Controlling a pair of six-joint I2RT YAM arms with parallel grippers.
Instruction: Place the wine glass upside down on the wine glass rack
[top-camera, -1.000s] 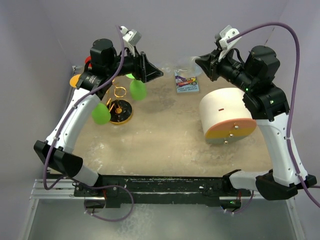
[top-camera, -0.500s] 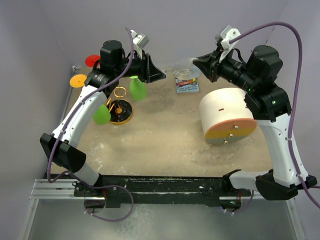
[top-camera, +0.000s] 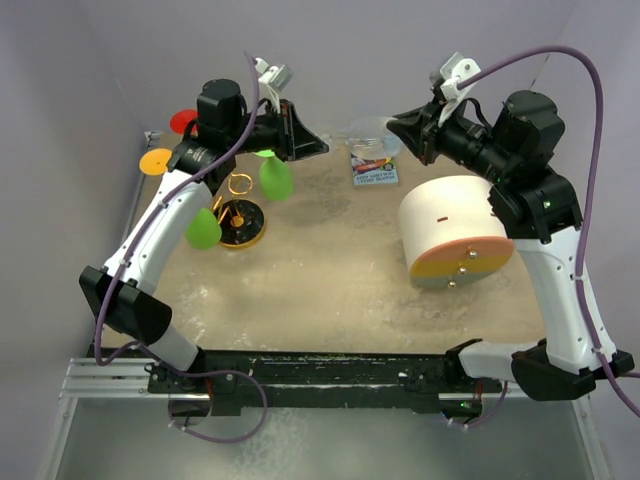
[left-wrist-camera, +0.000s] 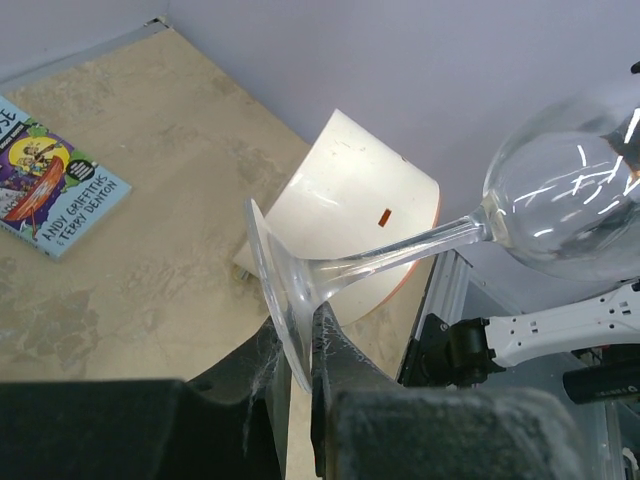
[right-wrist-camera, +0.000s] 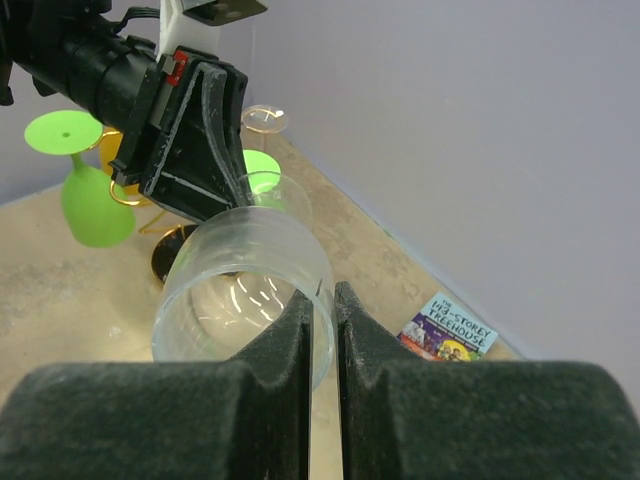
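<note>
So the glass is up in the air, lying roughly sideways and stretched between the two claws. The left claw is closed down on the edge of the foot, and the right claw is pinched nearly shut on the bowl's rim. The foot is see-through, so I can't quite tell how much of it the left fingers have, but it looks clamped. The rack sits below and behind the left claw, back under its wrist, with green glasses hanging off it. Biggest worry imo: both claws hold it at once, so any pull or twist from either arm goes straight into that skinny stem. And if the right one lets go, the whole bowl hangs off a thin edge grip and could swivel or slide out. Room-wise, the wall is close beyond both claws, the drum is under the right claw, and the book lies below the gap between them. The table back toward the bases is open. One green glass hangs right between the rack and the left claw, so a swing in could clip it.
</note>
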